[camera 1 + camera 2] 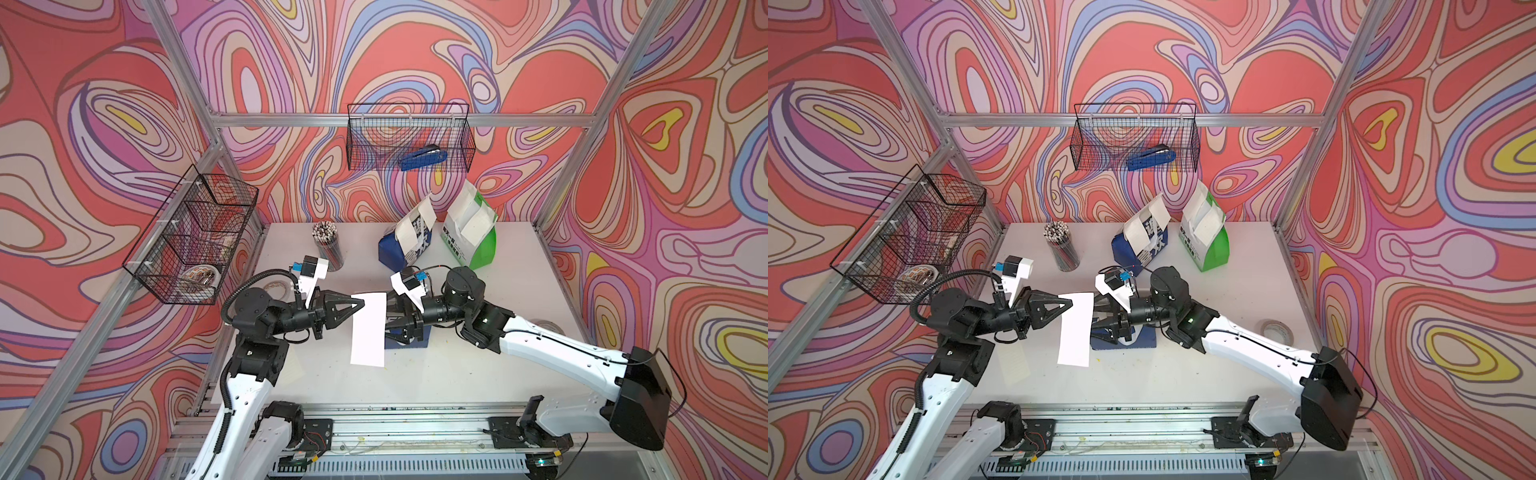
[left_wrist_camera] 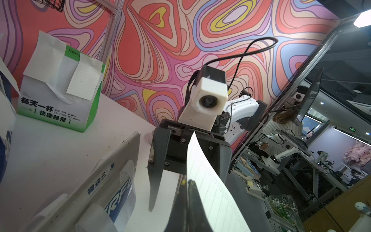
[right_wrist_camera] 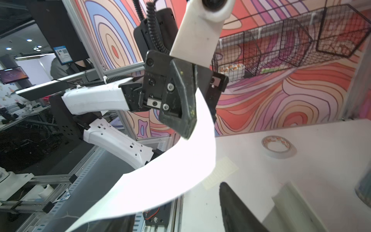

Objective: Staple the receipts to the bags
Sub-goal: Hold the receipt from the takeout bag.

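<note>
Thin white paper receipt hung nearest, clenched only by my left gripper, right gripper released; limp, it could twist and miss the flat blue-white paper bag.

A hanging receipt blocks mid-table, a flat bag just beside it. The table lies open along its front; the pencil cup, blue bag and green bag crowd the back.
</note>
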`<move>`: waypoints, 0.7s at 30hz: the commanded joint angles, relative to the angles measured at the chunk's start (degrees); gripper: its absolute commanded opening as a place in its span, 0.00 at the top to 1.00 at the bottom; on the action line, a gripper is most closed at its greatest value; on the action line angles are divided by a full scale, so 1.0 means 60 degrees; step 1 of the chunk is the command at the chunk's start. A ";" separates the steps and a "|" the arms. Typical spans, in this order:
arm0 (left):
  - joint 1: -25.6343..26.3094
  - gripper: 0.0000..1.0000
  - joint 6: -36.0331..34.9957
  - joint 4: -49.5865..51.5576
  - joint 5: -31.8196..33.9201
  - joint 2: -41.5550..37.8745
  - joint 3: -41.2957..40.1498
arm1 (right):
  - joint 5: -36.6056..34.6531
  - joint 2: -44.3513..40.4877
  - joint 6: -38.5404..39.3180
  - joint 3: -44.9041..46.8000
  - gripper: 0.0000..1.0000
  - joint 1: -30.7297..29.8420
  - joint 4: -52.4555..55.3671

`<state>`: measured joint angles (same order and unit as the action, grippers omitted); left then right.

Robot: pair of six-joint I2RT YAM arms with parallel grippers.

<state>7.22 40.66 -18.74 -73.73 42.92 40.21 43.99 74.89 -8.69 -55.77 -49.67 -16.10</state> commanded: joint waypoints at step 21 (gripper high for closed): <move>0.0891 1.00 -0.2013 -0.0804 0.0072 0.0741 -0.0712 | -0.1290 -0.0713 -0.0563 0.2044 0.78 0.0001 -0.1612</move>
<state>12.36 30.09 -20.16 -74.15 47.03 36.82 33.91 69.67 -4.34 -45.84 -49.54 -15.14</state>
